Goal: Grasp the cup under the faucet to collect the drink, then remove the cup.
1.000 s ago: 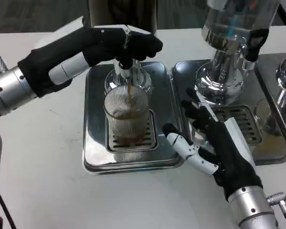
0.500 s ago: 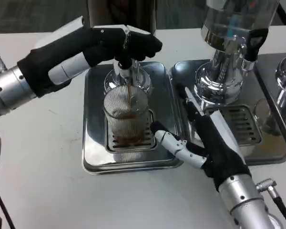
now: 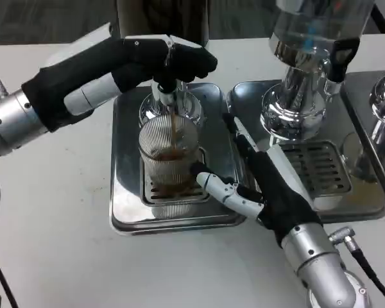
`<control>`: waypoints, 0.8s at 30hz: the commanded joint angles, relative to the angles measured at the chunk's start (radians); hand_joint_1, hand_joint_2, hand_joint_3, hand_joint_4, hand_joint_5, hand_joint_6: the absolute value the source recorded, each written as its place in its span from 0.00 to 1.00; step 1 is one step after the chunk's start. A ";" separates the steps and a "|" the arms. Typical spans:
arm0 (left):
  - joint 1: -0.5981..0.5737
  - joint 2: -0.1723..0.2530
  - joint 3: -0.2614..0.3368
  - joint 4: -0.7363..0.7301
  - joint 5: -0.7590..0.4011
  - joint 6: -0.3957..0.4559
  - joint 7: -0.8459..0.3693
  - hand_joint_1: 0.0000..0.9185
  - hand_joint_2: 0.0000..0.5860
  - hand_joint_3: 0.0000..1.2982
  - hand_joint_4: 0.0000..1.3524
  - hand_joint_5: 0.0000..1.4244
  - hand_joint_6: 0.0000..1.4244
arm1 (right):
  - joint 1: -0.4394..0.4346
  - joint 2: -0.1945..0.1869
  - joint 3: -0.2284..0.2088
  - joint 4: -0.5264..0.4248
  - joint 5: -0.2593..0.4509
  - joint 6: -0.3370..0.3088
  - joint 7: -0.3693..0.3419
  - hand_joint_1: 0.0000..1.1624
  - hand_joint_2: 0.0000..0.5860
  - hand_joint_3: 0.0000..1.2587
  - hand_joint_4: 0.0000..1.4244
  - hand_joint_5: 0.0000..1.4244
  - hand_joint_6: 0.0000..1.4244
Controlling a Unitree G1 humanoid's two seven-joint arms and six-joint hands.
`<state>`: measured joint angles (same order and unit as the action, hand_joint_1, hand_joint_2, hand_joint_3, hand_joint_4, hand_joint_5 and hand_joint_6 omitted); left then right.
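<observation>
At lower right of the frame, the right hand [image 3: 263, 186] was open, fingers spread, its lowest finger reaching left to just beside the base of the cup [image 3: 170, 154], holding nothing. Centre frame, the ribbed clear cup stood on the grate of the steel drip tray [image 3: 125, 192], under the faucet [image 3: 165, 96], a brown stream falling into it, brown drink pooled low inside. Upper left, the left hand [image 3: 160, 61] rested on the faucet's top. At upper right stood a second chrome dispenser [image 3: 305, 96].
</observation>
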<state>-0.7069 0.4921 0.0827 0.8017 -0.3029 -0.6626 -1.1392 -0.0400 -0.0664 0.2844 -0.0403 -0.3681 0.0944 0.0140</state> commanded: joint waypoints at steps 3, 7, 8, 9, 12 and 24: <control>0.039 0.005 -0.024 -0.008 0.029 0.000 -0.025 0.00 0.13 0.27 0.20 0.17 0.19 | -0.043 0.008 -0.001 0.039 0.005 -0.002 -0.005 0.40 0.41 0.00 0.00 0.00 0.00; 0.041 0.008 -0.023 -0.013 0.027 0.000 -0.024 0.00 0.14 0.27 0.20 0.17 0.19 | -0.063 0.013 -0.003 0.057 0.011 -0.006 -0.002 0.40 0.41 0.00 0.00 0.00 0.00; 0.042 0.008 -0.023 -0.015 0.027 0.001 -0.024 0.00 0.14 0.27 0.20 0.17 0.19 | -0.069 0.015 -0.003 0.062 0.012 -0.006 -0.001 0.40 0.41 0.00 0.00 0.00 0.00; 0.042 0.008 -0.023 -0.016 0.026 0.001 -0.024 0.00 0.14 0.27 0.20 0.17 0.19 | -0.072 0.016 -0.004 0.066 0.014 -0.007 0.000 0.40 0.41 0.00 0.00 0.00 0.00; 0.044 0.010 -0.022 -0.020 0.026 0.002 -0.023 0.00 0.14 0.27 0.20 0.17 0.19 | -0.085 0.019 -0.004 0.078 0.018 -0.010 0.001 0.40 0.41 0.00 0.00 0.00 0.00; 0.051 0.017 0.000 -0.026 0.015 0.008 0.013 0.00 0.14 0.27 0.20 0.17 0.19 | -0.170 0.029 -0.005 0.161 0.049 -0.029 0.004 0.40 0.41 0.00 0.00 0.00 0.00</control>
<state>-0.6921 0.5004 0.0828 0.7768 -0.3028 -0.6618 -1.1224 -0.1958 -0.0421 0.2825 0.1072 -0.3263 0.0838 0.0149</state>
